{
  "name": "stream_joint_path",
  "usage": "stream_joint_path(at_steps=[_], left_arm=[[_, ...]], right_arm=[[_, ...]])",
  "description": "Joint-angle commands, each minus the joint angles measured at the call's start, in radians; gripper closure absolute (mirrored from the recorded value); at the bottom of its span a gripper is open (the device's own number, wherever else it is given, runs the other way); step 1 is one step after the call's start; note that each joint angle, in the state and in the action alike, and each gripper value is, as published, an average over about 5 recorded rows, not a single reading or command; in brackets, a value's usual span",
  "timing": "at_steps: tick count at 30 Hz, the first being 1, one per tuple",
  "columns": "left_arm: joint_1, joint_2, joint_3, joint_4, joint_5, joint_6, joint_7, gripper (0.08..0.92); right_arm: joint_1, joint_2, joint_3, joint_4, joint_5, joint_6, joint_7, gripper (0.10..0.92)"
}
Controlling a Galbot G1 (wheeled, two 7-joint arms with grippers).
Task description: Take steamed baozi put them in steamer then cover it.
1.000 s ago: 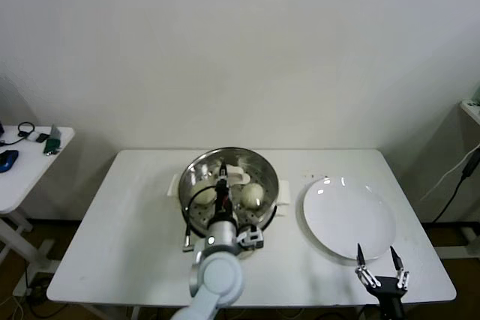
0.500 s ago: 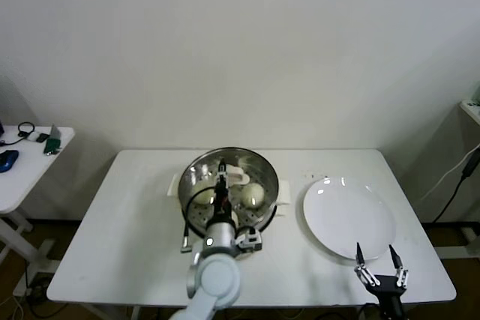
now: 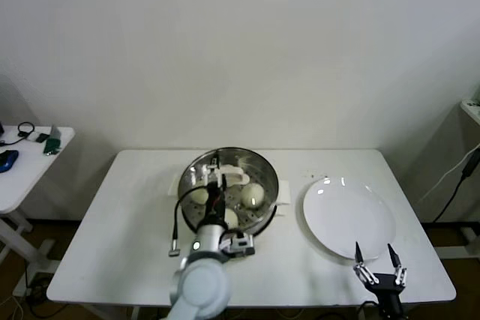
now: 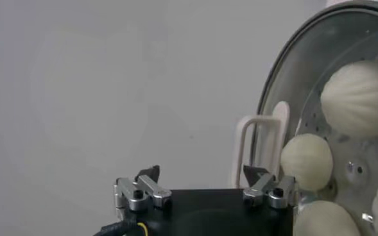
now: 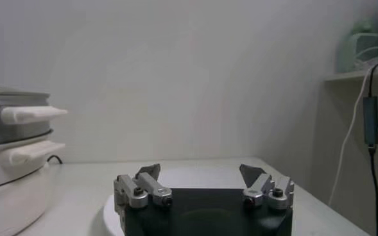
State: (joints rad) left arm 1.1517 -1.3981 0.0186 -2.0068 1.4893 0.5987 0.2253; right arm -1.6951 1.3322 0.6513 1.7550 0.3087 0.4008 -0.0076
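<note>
The steamer (image 3: pixel 231 185) stands on the white desk (image 3: pixel 112 222), a little left of the middle, its shiny basket on a cream-white pot base with side handles. The clear glass cover (image 4: pixel 343 96) sits on top of it, and the cream-white handle (image 3: pixel 229 177) of the cover shows above the buns. Through the glass the steamed baozi (image 3: pixel 253 195) lie inside the basket; the head view shows three clearly, and the left wrist view shows four round shapes (one cut off at the picture's edge) (image 4: pixel 359 96).

The left hand (image 3: pixel 208 177) hangs over the near-left part of the steamer, its fingers spread wide and gripping nothing; in the left wrist view the two fingertips (image 4: pixel 149 174) stand apart with the cover's handle (image 4: pixel 256 151) beyond them, untouched.

The right hand (image 3: pixel 374 255) waits at the desk's near right edge, just at the near rim of the flat white plate (image 3: pixel 349 215), its two fingers open and holding nothing. The plate lies to the right of the steamer, close beside it
</note>
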Motion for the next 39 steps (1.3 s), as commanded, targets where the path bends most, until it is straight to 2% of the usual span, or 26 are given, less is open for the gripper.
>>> stream_joint_path(at_steps=[1, 5, 8, 11, 14, 18, 21, 28, 39], left_arm=[[0.148, 0.143, -0.061, -0.156, -0.347, -0.128, -0.165, 0.183], [0.224, 0.148, -0.161, -0.167, -0.714, -0.328, -0.408, 0.178], [0.285, 0.125, -0.302, -0.176, -1.013, -0.475, -0.497, 0.177], [0.332, 0.108, -0.479, -0.172, -1.275, -0.547, -0.457, 0.177], [0.363, 0.115, -0.650, -0.118, -1.509, -0.592, -0.371, 0.177], [0.394, 0.157, -0.771, 0.005, -1.733, -0.682, -0.288, 0.177], [0.409, 0.165, -0.778, 0.091, -1.790, -0.772, -0.266, 0.177], [0.438, 0.103, -0.717, 0.208, -1.777, -0.908, -0.253, 0.177], [0.459, 0.086, -0.673, 0.245, -1.774, -0.954, -0.222, 0.177]], right_arm=[[0.008, 0.005, -0.001, 0.045, -0.002, -0.051, 0.036, 0.203], [0.015, 0.006, 0.008, 0.077, -0.001, -0.047, 0.036, 0.203], [0.016, 0.008, 0.010, 0.100, -0.002, -0.067, 0.036, 0.203], [0.018, 0.009, 0.003, 0.106, -0.009, -0.084, 0.033, 0.203], [0.018, 0.009, -0.003, 0.097, -0.018, -0.086, 0.029, 0.203], [0.016, 0.007, -0.003, 0.080, -0.020, -0.081, 0.027, 0.203], [0.009, 0.000, -0.003, 0.072, -0.016, -0.081, 0.019, 0.203], [-0.011, -0.040, -0.010, 0.060, -0.004, -0.091, -0.016, 0.203], [-0.011, -0.037, -0.013, 0.061, 0.011, -0.089, -0.024, 0.203]])
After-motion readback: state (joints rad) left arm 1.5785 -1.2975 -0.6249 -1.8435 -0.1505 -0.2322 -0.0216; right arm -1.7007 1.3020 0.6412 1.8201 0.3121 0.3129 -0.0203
